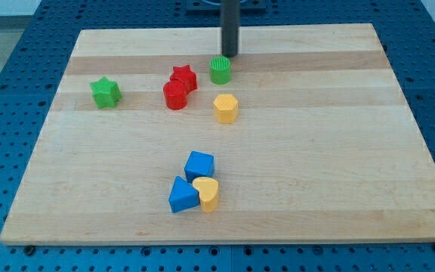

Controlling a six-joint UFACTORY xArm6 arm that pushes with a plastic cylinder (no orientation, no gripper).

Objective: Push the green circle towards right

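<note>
The green circle point(220, 69) stands on the wooden board point(316, 151) near the view's top centre. My tip point(229, 55) is just above it and slightly to the right, very close; I cannot tell if it touches. A red star point(183, 77) lies just left of the green circle, with a red cylinder-like block point(175, 96) touching it below. A yellow hexagon point(225, 108) sits below the green circle.
A green star point(105, 92) lies at the view's left. Near the bottom centre a blue cube point(199, 165), a blue triangle-like block point(182, 196) and a yellow heart point(207, 193) cluster together. Blue perforated table surrounds the board.
</note>
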